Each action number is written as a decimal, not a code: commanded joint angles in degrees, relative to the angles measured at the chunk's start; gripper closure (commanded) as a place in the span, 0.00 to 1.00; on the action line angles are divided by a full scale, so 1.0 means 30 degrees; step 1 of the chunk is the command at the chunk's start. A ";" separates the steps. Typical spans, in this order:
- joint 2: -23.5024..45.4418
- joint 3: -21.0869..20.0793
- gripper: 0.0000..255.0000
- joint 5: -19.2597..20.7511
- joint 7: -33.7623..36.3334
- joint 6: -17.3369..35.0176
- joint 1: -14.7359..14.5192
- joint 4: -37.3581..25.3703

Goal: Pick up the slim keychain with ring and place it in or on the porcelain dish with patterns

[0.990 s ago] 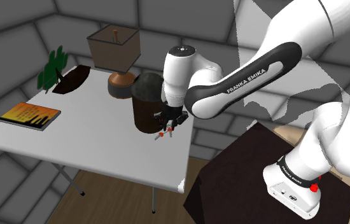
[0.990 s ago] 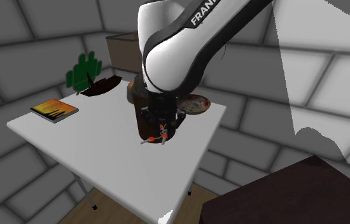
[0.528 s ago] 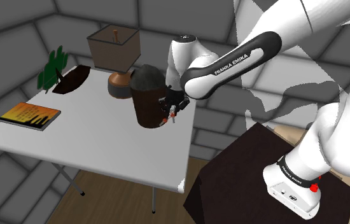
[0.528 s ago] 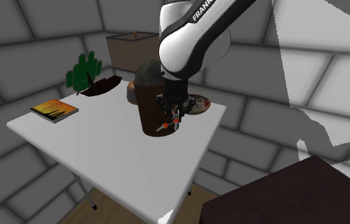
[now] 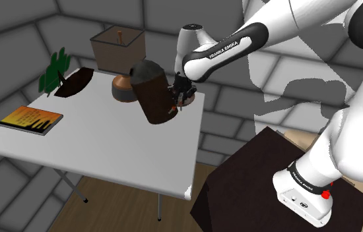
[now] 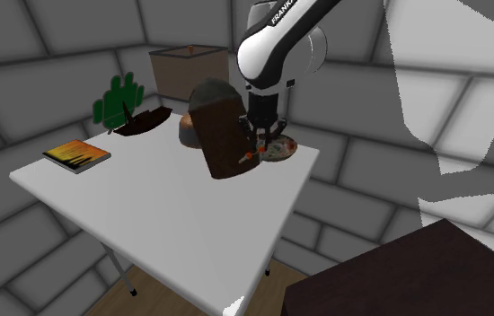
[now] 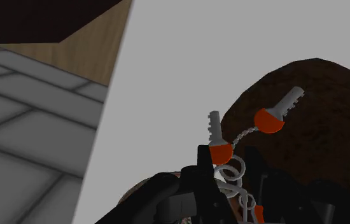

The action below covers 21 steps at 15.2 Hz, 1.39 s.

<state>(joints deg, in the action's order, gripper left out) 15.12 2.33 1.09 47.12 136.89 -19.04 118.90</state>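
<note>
My black gripper (image 5: 181, 99) (image 6: 259, 144) is shut on the slim keychain (image 7: 231, 168), whose silver rings sit between the fingers. Two orange-headed keys (image 7: 270, 118) dangle from it on a short chain, seen as an orange speck under the hand (image 6: 248, 156). The patterned round dish (image 6: 283, 149) lies at the table's far corner, right beside and partly under the gripper. A dark brown jar with a domed lid (image 5: 150, 92) (image 6: 223, 133) (image 7: 314, 127) leans tilted against the gripper's side.
On the white folding table (image 5: 107, 145) stand a lamp with a square shade (image 5: 117, 47), a green plant (image 5: 55, 69), a dark boat-shaped bowl (image 5: 74, 82) and a book (image 5: 30, 120). The dark stand (image 5: 266, 178) is at the shoulder view's lower right.
The arm has carried the keychain up and back toward the dish at the table's far corner. The brown jar, upright a second ago, now leans tilted beside the gripper.
</note>
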 commanded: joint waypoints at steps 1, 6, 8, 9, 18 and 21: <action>0.0590 0.0249 1.00 -0.0194 -0.0983 -0.0346 0.0598 -0.0955; 0.2417 0.0657 1.00 -0.0661 -0.2991 -0.1371 0.1954 -0.3828; 0.2582 0.0668 1.00 -0.0683 -0.3041 -0.1268 0.2012 -0.3892; 0.2582 0.0672 0.00 -0.0685 -0.3042 -0.1268 0.2008 -0.3892; 0.4972 0.0676 0.00 -0.3822 -0.1708 -0.5775 0.3747 -0.9624; 0.5301 0.0631 0.00 -0.3885 -0.1750 -0.5173 0.3713 -0.9354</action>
<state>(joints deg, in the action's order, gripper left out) 30.80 4.25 -10.48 41.92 120.86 -7.90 90.55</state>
